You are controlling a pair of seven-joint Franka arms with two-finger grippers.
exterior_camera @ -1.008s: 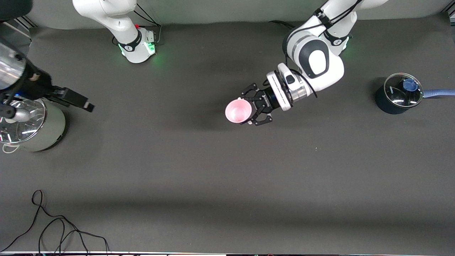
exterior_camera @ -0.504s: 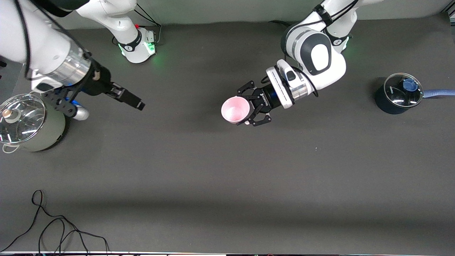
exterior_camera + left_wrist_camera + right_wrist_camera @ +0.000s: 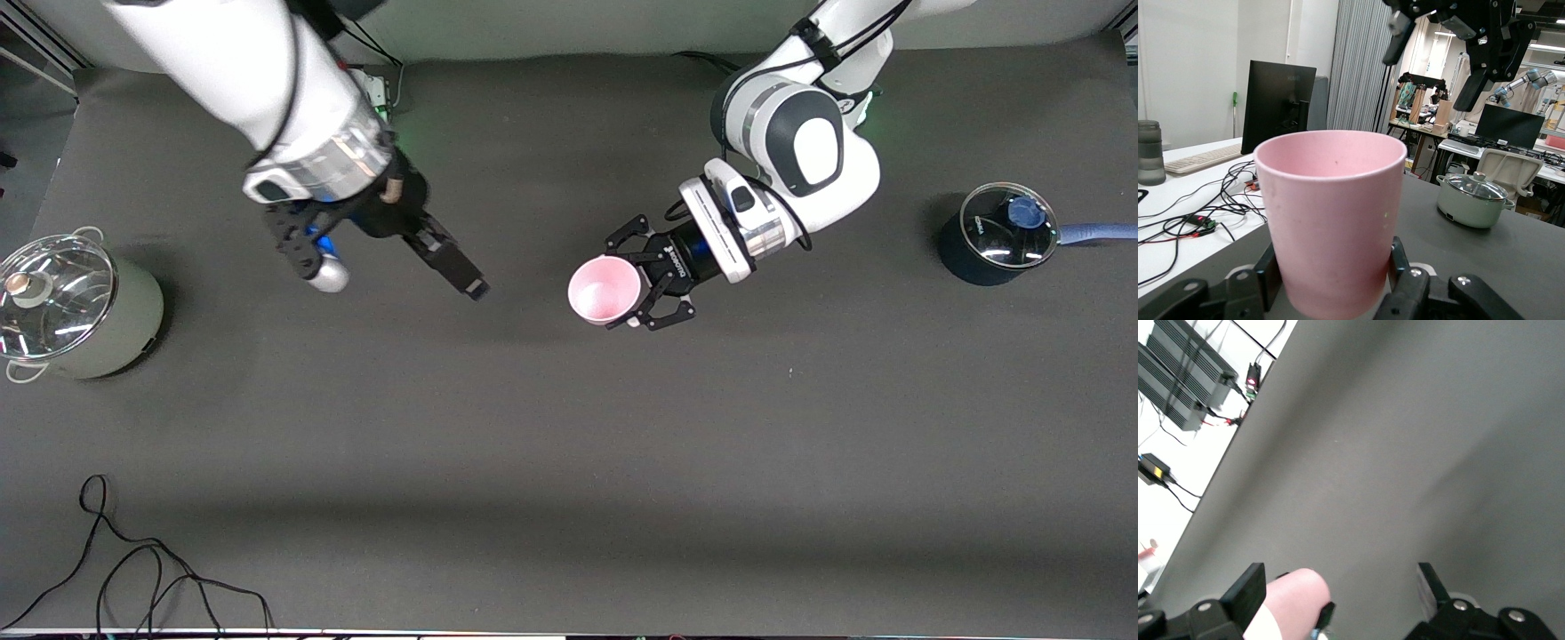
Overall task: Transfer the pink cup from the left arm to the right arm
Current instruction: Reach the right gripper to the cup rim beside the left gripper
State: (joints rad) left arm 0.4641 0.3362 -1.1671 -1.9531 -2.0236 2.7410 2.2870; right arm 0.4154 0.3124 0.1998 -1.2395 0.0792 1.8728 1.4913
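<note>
The pink cup (image 3: 605, 290) is held in the air over the middle of the table by my left gripper (image 3: 642, 295), which is shut on its lower body. The cup is upright, its open rim facing up. In the left wrist view the cup (image 3: 1328, 213) fills the space between the fingers (image 3: 1401, 263). My right gripper (image 3: 403, 283) is open and empty, beside the cup and apart from it, over the table. In the right wrist view the cup (image 3: 1290, 599) shows between that gripper's spread fingers (image 3: 1245, 590), farther off.
A pale green pot with a glass lid (image 3: 78, 307) stands at the right arm's end. A dark pot with a glass lid and blue knob (image 3: 996, 233) stands at the left arm's end. A black cable (image 3: 133, 569) lies near the front edge.
My right arm has swung from over the green pot toward the middle of the table and the cup, gripper open. My left gripper has shifted slightly with the cup.
</note>
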